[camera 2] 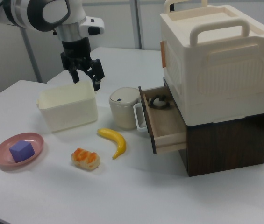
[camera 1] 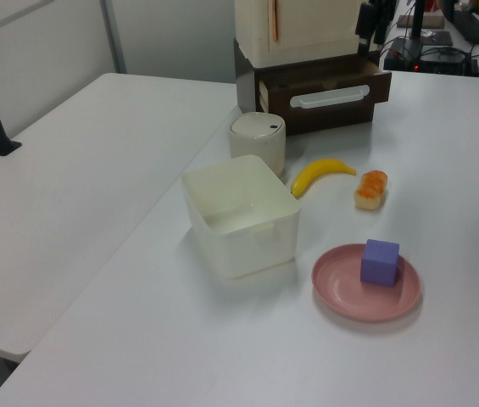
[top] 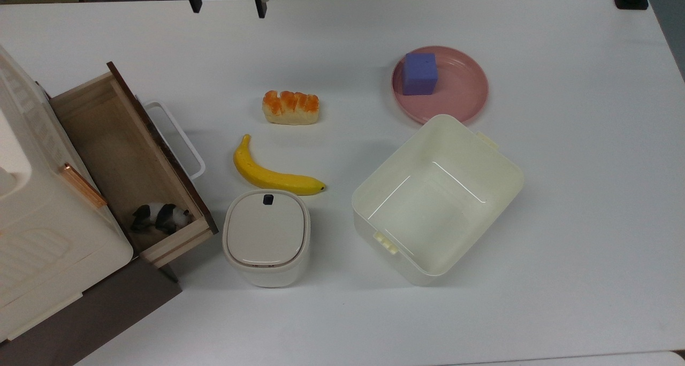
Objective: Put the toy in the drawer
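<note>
Toward seven o'clock in the top view, you will find the small black-and-white panda toy (top: 160, 218) already lying inside the light wooden drawer (top: 115, 146) with its dark front panel, which stands pulled out. Farther off, near twelve o'clock, the black two-finger gripper (top: 225, 2) hangs spread wide, carrying nothing. Placement looks finished; your next move, by my judgement, is only to keep clear.

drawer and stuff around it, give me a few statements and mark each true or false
1. The toy lies inside the open drawer. True.
2. The gripper is shut on the banana. False: it is open and empty, raised above the table.
3. The purple block sits on the pink plate. True.
4. The cream tub holds the bread. False: the tub is empty; the bread lies on the table.
</note>
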Controlling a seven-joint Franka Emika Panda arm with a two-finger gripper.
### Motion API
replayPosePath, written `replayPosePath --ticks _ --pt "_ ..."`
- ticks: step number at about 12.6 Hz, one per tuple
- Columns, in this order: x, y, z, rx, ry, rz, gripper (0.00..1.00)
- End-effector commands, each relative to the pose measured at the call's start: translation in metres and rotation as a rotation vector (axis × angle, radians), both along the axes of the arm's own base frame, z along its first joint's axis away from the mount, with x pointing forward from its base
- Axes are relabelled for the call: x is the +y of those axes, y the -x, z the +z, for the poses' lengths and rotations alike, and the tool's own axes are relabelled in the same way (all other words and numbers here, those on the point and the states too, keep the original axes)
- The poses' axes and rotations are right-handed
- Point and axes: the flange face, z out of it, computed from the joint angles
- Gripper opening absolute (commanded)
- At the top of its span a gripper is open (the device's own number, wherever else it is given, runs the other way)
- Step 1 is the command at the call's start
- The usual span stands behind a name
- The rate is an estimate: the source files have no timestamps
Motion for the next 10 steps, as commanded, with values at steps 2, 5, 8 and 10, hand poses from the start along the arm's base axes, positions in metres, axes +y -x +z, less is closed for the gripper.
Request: replayPosePath --ticks 2,5,8,10 --pt "0.018 0.01 0.0 0.038 0.006 0.04 1.0" --pt "0.024 0.01 0.0 0.039 0.004 0.032 1.0" --pt "0.005 0.011 0.011 0.017 0.002 -0.002 1.0" --pt "0.007 0.01 0.012 0.011 -0.035 -0.043 1.0"
